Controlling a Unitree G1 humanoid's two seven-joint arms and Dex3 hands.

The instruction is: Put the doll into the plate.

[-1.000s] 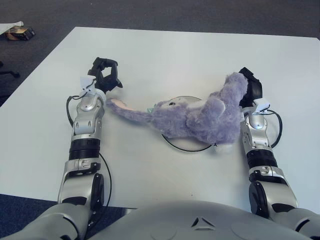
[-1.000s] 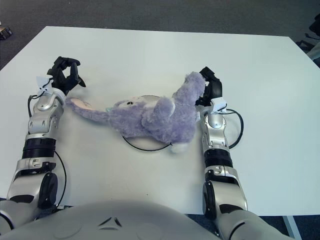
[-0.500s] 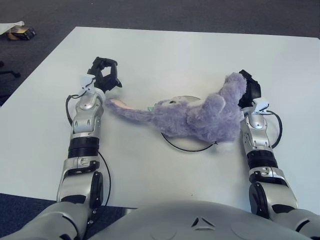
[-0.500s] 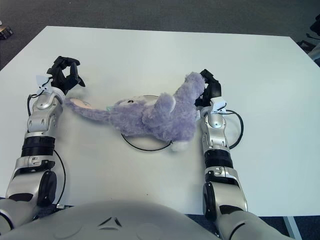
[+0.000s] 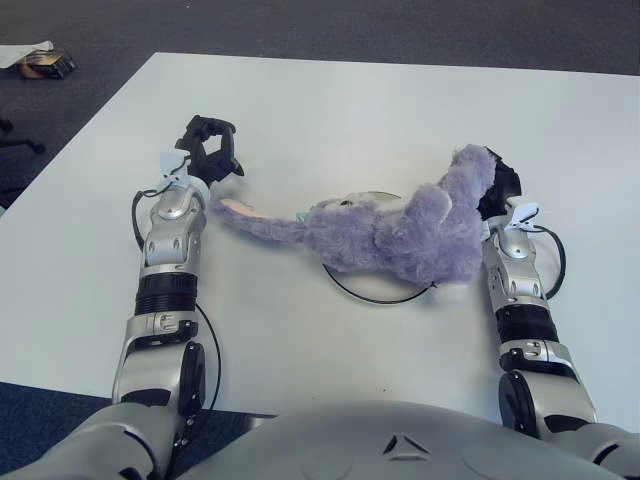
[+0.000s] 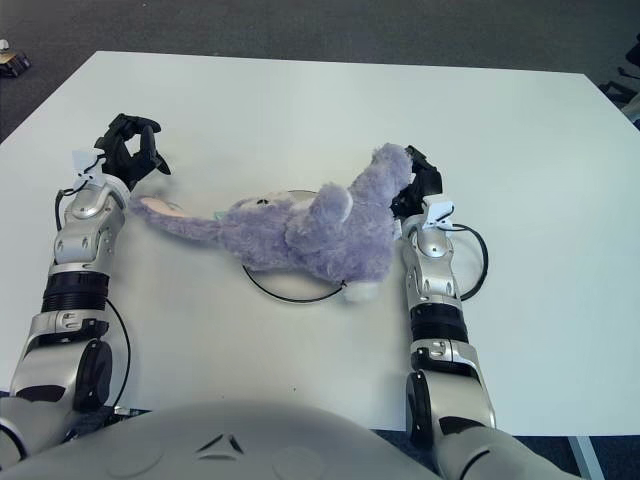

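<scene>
Fluffy purple plush doll (image 5: 395,235) is lying across the round clear plate with dark rim (image 5: 372,293), middle of body over it; long pink-tipped limb is stretched off the plate toward the robot's left, raised limb at the other end is up against the right hand (image 5: 497,187); plate is mostly hidden under the plush, only the near rim arc and a bit of the far edge are seen.

Change vs a second ago: doll is settled slightly lower and flatter over the plate; right hand is shifted a little, its dark fingers now partly behind the raised limb; whether that limb is gripped or only touched cannot be told from either view. Left hand (image 5: 208,157) is barely moved; fingers are curled, nothing is held; it is shown just beyond the pink tip of the stretched limb, apart from it.

Meaning for the task: placement is judged nearly done, body weight looks carried by plate and white desk (image 5: 330,110); release at the right side is judged the step in hand. Risk: long limb and the right end overhang the rim, so the doll could be dragged off centre if the hand is pulled away with plush snagged.
</scene>
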